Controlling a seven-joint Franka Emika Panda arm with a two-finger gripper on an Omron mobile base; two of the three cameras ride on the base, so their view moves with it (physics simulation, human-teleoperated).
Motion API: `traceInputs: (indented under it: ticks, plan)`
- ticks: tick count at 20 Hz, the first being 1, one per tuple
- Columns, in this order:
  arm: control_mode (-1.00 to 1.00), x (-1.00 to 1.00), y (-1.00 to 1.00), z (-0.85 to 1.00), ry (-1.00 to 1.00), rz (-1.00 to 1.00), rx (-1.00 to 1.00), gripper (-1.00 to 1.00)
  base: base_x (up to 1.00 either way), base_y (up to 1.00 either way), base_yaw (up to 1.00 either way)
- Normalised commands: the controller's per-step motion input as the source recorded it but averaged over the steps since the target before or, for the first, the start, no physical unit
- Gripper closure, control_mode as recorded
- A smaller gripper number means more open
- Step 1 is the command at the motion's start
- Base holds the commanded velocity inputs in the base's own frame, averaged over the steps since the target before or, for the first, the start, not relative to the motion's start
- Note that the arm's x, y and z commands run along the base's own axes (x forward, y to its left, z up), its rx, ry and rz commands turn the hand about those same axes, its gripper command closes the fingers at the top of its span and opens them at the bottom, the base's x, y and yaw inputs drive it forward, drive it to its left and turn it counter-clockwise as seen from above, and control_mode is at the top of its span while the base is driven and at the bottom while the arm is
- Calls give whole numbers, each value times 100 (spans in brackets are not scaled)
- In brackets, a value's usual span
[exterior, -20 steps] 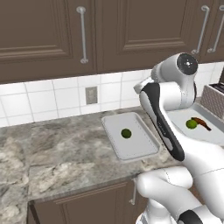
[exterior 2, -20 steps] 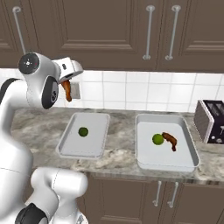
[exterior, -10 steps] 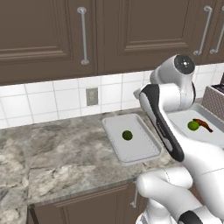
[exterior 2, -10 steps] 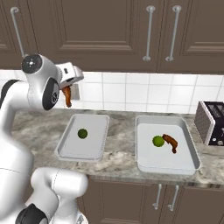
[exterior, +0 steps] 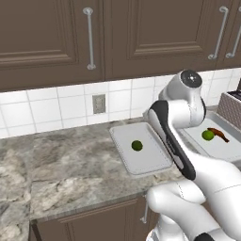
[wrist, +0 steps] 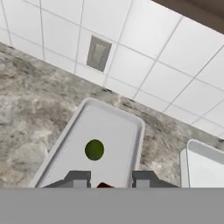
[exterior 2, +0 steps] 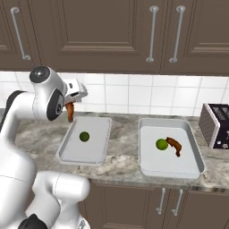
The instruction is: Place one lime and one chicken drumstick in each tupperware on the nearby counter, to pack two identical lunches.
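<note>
Gripper (exterior 2: 70, 112) nearer left tupperware (exterior 2: 85, 139), gripping drumstick (exterior 2: 70, 111)

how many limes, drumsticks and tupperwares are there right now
limes: 2, left tray, right tray
chicken drumsticks: 2, one in the gripper, one in the right tray
tupperwares: 2, left, right
total: 6

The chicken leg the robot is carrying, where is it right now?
In the right base view the chicken drumstick hangs from the hand, in the air over the far left corner of the left tupperware, which holds a lime.
</note>
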Motion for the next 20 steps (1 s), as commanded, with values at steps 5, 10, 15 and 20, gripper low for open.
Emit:
traceInputs:
  ticks: [5,10,15,20]
  plan:
    - [-100,0,0,-64,10,0,0,100,0,0,0]
    - [-100,0,-2,-58,8,0,0,100,0,0,0]
    - [-100,0,-9,-49,7,0,0,100,0,0,0]
    - [-100,10,-21,-49,4,0,0,100,0,0,0]
